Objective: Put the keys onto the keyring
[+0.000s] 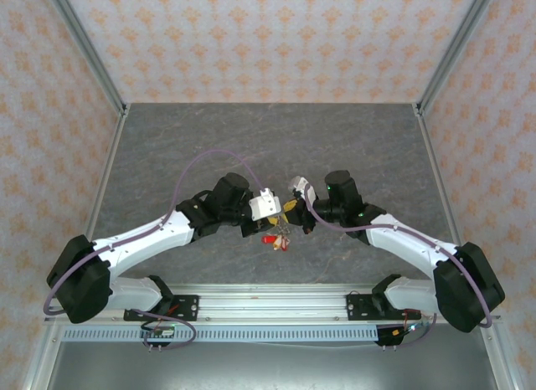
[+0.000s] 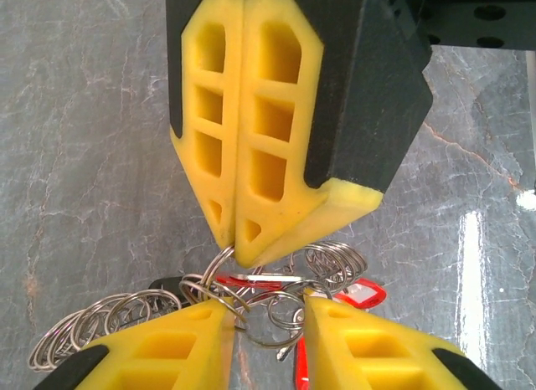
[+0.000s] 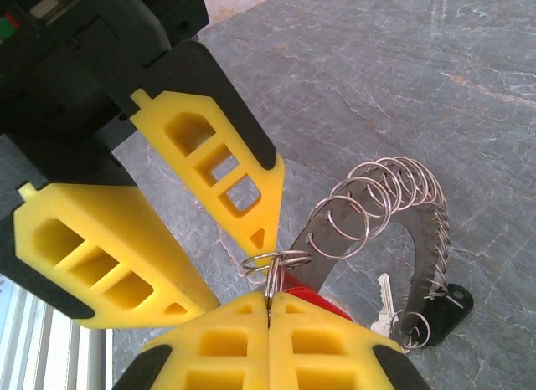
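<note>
A flat grey keyring (image 3: 419, 239) hangs above the table, strung with several small split rings (image 3: 381, 193). From the bunch dangle a silver key (image 3: 383, 300), a black tag (image 3: 446, 306) and red tags (image 2: 362, 293). My right gripper (image 3: 270, 296) is shut on one small split ring (image 3: 270, 277), which links to another lying flat (image 3: 280, 259). My left gripper (image 2: 270, 321) is open, its yellow fingers (image 2: 180, 344) on either side of the linked rings (image 2: 276, 319). One left fingertip (image 3: 260, 233) touches the flat ring. From above, the bunch (image 1: 277, 238) hangs between both arms.
The grey stone-patterned table (image 1: 193, 147) lies under the bunch. Patterned walls with metal corner posts (image 1: 88, 47) close in the back and sides. A purple cable (image 1: 213, 156) loops over the left arm.
</note>
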`<state>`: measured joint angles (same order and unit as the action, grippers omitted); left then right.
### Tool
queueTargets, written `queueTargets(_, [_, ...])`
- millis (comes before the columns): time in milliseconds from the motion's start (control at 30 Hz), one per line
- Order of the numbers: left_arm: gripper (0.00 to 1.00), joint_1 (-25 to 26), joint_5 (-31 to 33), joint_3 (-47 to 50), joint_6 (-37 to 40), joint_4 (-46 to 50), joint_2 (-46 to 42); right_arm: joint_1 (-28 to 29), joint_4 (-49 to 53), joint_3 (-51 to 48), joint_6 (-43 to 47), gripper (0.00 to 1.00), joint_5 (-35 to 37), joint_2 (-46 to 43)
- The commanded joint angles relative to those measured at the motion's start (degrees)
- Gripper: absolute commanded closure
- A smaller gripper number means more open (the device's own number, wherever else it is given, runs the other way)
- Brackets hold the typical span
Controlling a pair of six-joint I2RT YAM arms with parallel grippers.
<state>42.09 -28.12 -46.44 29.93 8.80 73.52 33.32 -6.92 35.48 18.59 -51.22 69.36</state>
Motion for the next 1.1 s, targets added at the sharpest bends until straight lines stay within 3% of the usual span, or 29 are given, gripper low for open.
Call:
queueTargets(0, [0.70, 0.5, 2.1, -1.4, 0.0, 0.0, 0.4, -0.2, -1.7, 2.2, 0.0, 1.00, -3.6, -1.2])
queueTargets(400, [0.70, 0.5, 2.2, -1.6, -1.2, -2.5, 1.0, -0.1, -0.1, 2.7, 0.3, 1.00, -4.9, -1.2])
queueTargets(533, [0.77, 0.5, 2.4, -1.8, -1.8, -2.9, 1.2, -0.2, 0.6, 3.0, 0.7, 1.00, -5.2, -1.2])
queueTargets(733, [1.00, 0.5, 2.8, -1.6, -1.7, -3.3, 0.8, -0.2, 1.1, 2.7, 1.0, 1.00, -3.8, -1.2])
queueTargets(1067, [1.00, 0.5, 3.9, -0.3, -1.2, -3.5, 0.9, -0.1, 3.5, 3.3, 1.6, 1.00, 3.5, -1.1])
